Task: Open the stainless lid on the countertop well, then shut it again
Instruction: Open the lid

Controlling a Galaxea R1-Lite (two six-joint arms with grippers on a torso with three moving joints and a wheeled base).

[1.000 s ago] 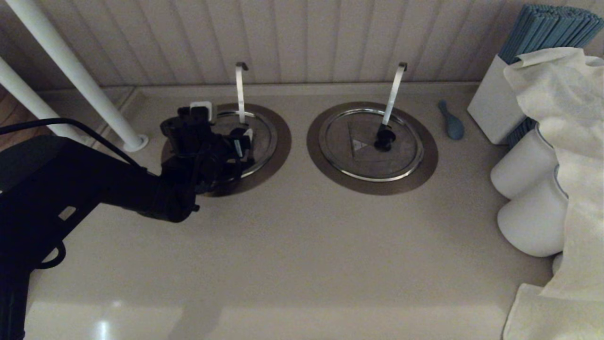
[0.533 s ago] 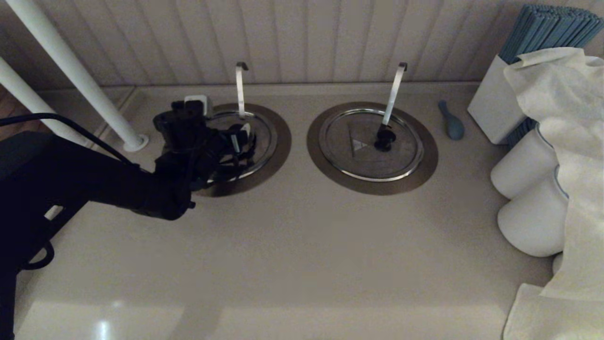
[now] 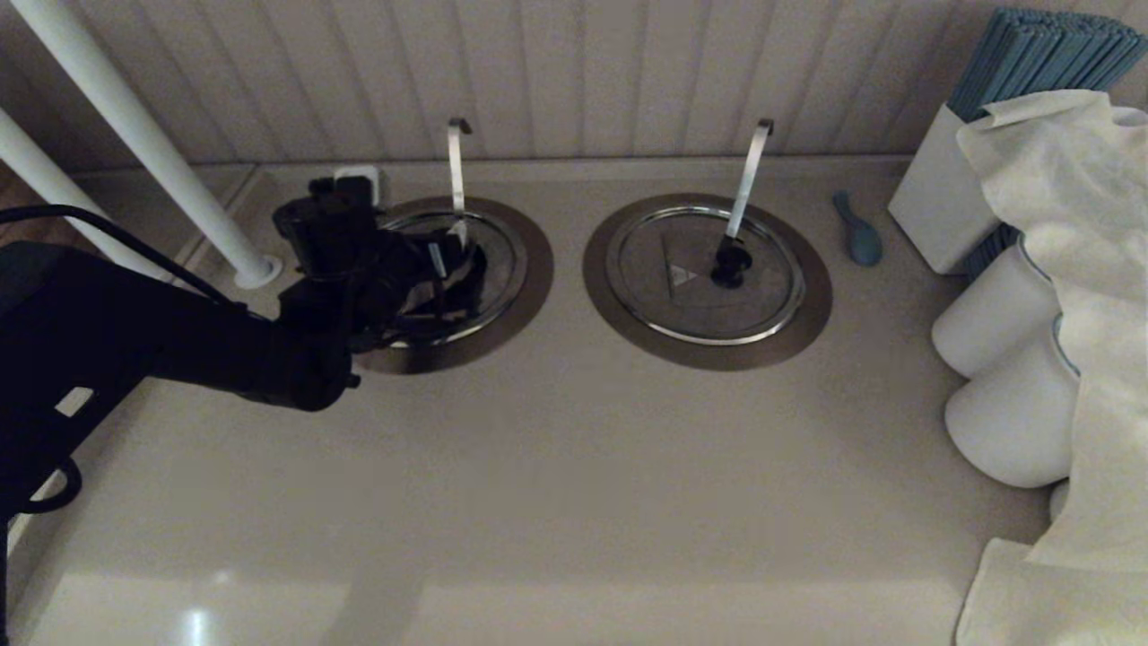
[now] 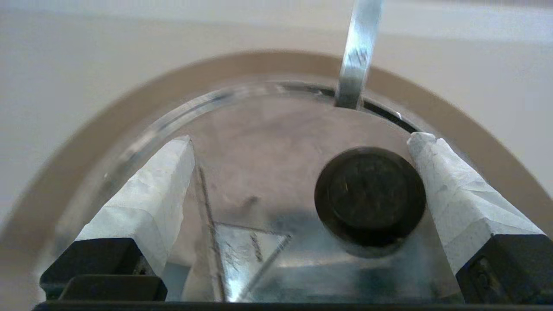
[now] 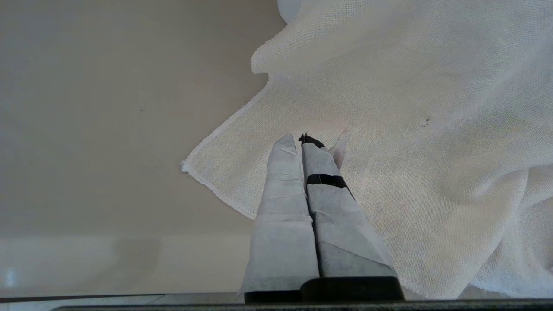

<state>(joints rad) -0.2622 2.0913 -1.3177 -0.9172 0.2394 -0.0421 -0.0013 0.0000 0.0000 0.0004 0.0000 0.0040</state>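
I am looking down at a beige counter with two round wells sunk into it, side by side near the ribbed back wall. My left gripper hangs low over the stainless lid, which lies flat and closed in the countertop well on my left, ringed by its wide brownish flange. My fingers stand wide apart and grip nothing. The black centre knob sits between them, just beside the inner face of one finger, far from the other; whether that finger touches the knob I cannot tell. The pale triangular mark on the lid shows between the fingers, near the camera. A narrow upright ladle handle with a hooked top rises through the far edge of the lid. To the right, well apart, the twin lid covers the second well, with a slanted steel handle leaning up from beside its own black knob. A small blue object lies on the counter further right, near a white holder of blue sticks and white cloth draped over pale rounded containers. My right gripper is off to the side, its fingers pressed together over the white cloth, holding nothing.
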